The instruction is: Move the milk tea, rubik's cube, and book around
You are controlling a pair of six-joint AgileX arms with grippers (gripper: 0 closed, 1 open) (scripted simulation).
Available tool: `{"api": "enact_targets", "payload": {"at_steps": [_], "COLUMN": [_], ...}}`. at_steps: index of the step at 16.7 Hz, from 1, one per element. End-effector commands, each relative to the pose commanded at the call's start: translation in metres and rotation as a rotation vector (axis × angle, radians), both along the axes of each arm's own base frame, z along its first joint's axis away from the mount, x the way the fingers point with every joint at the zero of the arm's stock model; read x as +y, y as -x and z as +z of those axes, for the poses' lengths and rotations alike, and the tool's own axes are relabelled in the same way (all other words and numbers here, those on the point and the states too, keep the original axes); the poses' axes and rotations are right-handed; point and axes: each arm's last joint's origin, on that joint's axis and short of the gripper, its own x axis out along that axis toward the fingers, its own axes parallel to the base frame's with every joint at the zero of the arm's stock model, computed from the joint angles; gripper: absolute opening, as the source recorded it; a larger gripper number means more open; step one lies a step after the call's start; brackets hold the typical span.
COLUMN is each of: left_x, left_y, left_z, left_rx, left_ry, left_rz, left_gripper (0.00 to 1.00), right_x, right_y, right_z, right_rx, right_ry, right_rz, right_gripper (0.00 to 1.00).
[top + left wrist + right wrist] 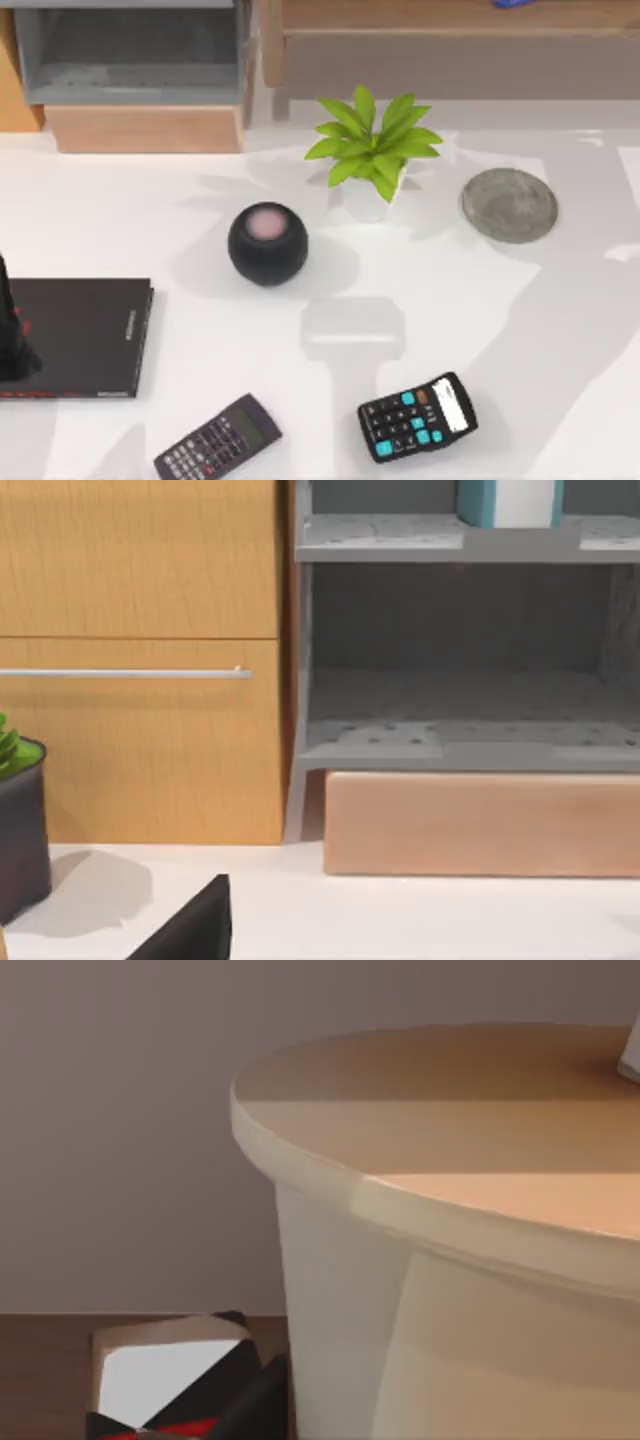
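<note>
The right wrist camera sits very close to the milk tea (450, 1290), so I judge the step in hand is the right arm taking this cup. A good grasp goes on the cup wall under the lid rim, not on the lid. It keeps the cup upright and stays away from the straw (632, 1058) at the upper right of the frame. The cup stands on a brown wooden surface before a plain wall; its lid is orange-tan and flat, its wall pale beige.

The book (505, 500) – teal cover, white page edges – stands on the grey shelf (460, 540) at the top right of the left wrist frame.

1 small block with white, red and black faces, probably the rubik's cube (165, 1385), lies just beside the cup at the lower left.

The left arm (12, 330) waits at the left edge of the top view, over a black book (85, 335). Whether either gripper is open or closed, I cannot tell.
</note>
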Motion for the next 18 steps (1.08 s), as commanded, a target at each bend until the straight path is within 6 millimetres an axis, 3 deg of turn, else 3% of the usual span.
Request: {"api": "enact_targets", "payload": {"at_steps": [5, 10, 18], "left_x": [0.0, 0.0, 0.0], "left_y": [0.0, 0.0, 0.0], "left_z": [0.0, 0.0, 0.0], "left_rx": [0.0, 0.0, 0.0], "left_ry": [0.0, 0.0, 0.0], "left_rz": [0.0, 0.0, 0.0], "left_gripper": [1.0, 1.0, 1.0], "right_x": [0.007, 0.019, 0.001], "right_y": [0.005, 0.031, 0.08], "right_z": [0.001, 0.008, 0.011], "right_rx": [-0.006, -0.034, -0.003], "right_ry": [-0.013, -0.028, -0.001], "right_rz": [0.006, 0.024, 0.001], "right_gripper": [0.0, 0.0, 0.0]}}
